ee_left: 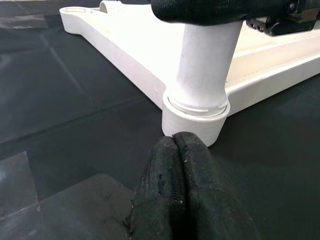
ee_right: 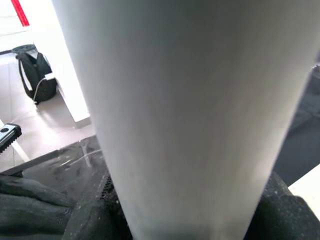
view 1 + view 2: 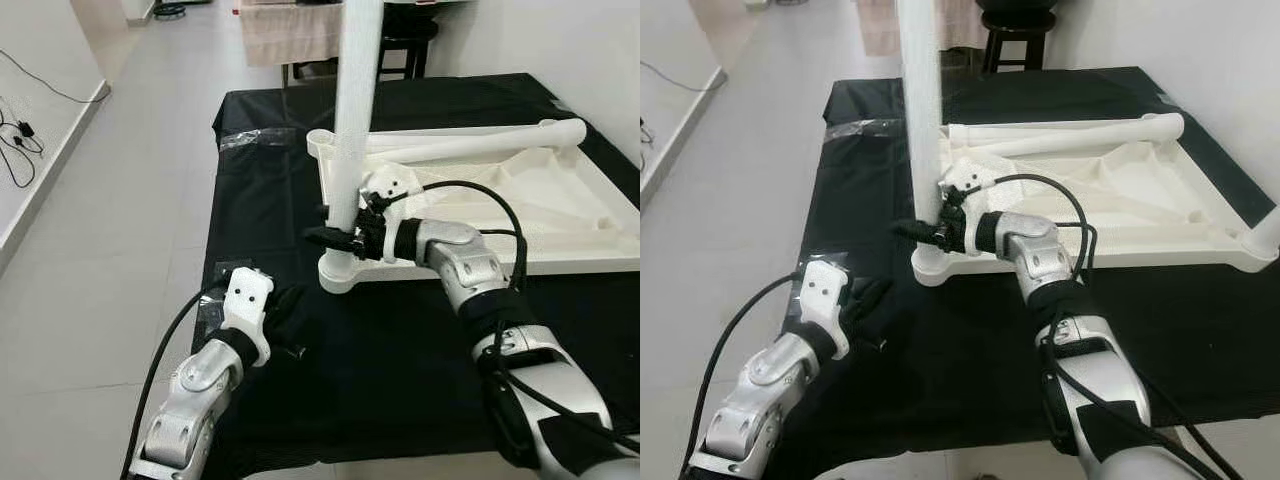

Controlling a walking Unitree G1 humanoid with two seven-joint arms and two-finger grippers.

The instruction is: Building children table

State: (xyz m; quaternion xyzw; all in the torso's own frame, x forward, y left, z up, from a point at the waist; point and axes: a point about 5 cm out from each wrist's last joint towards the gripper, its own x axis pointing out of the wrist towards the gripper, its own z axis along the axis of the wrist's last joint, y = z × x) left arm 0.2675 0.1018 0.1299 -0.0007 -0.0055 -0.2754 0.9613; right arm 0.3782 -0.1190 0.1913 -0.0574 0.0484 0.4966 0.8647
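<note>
A white children's table top point(image 3: 560, 205) lies upside down on a black-covered work table point(image 3: 400, 360). One white leg point(image 3: 352, 120) stands upright in its near-left corner socket point(image 1: 192, 122). My right gripper point(image 3: 335, 237) is shut on this leg just above the socket; up close the leg point(image 2: 185, 115) sits between the black fingers point(image 2: 90, 215). A second white leg point(image 3: 470, 143) lies flat across the far side of the table top. My left gripper point(image 3: 290, 325) rests low over the black cloth, shut and holding nothing, its fingertips point(image 1: 162, 150) a short way from the socket.
A strip of clear tape lies on the cloth at the far left. The work table's left edge drops to tiled floor point(image 3: 120, 220). A dark stool point(image 3: 405, 45) and a cloth-draped table point(image 3: 290, 30) stand beyond. Cables point(image 3: 20, 140) trail by the left wall.
</note>
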